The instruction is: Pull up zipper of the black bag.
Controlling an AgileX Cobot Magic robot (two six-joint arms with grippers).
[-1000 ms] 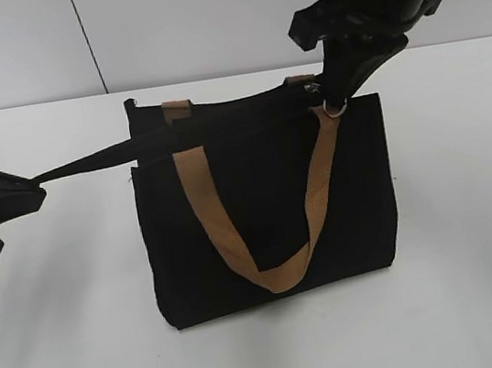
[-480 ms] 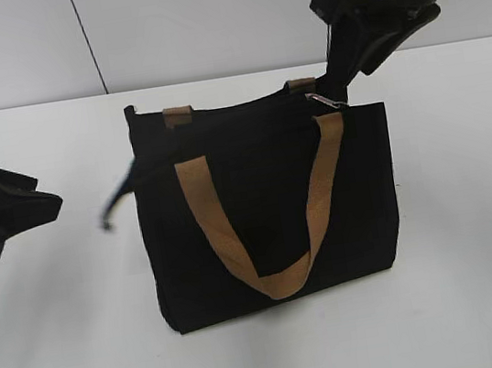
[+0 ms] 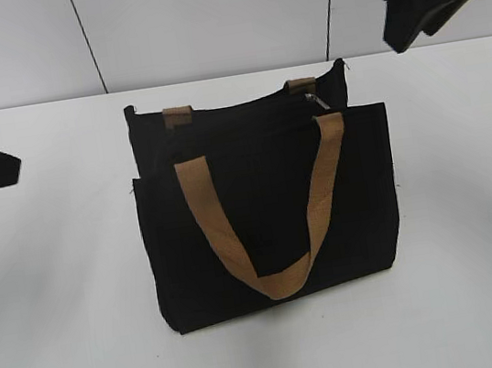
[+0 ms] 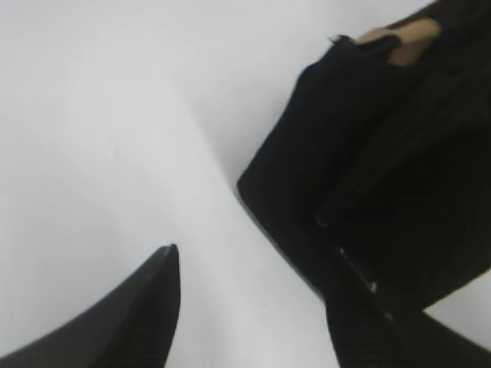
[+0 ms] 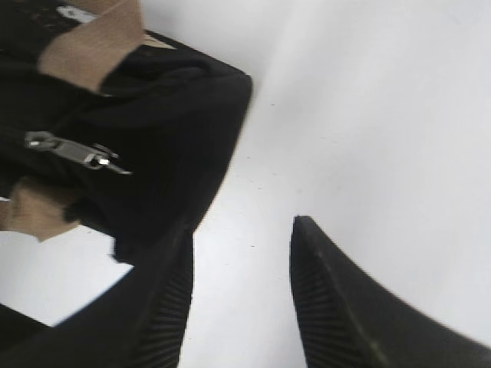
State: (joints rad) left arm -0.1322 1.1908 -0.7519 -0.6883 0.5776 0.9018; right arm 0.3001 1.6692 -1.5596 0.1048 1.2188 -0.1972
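Observation:
The black bag (image 3: 268,208) stands upright in the middle of the white table, tan strap handles hanging down its front. The zipper runs along its top edge, and its small silver pull (image 3: 313,98) lies at the right end; the right wrist view shows the pull (image 5: 73,151) lying flat on the fabric. My left gripper (image 4: 249,261) is open and empty, off the bag's left end (image 4: 307,192). My right gripper (image 5: 242,230) is open and empty, raised above and to the right of the bag (image 5: 161,115). In the exterior view both arms sit at the frame edges.
The white table (image 3: 476,233) stretches around the bag on all sides. A pale wall with dark vertical seams (image 3: 86,41) stands behind it.
My left gripper let go of the black strap at the bag's left end and drew back left. My right gripper released the zipper pull and rose up to the right. The bag settled.

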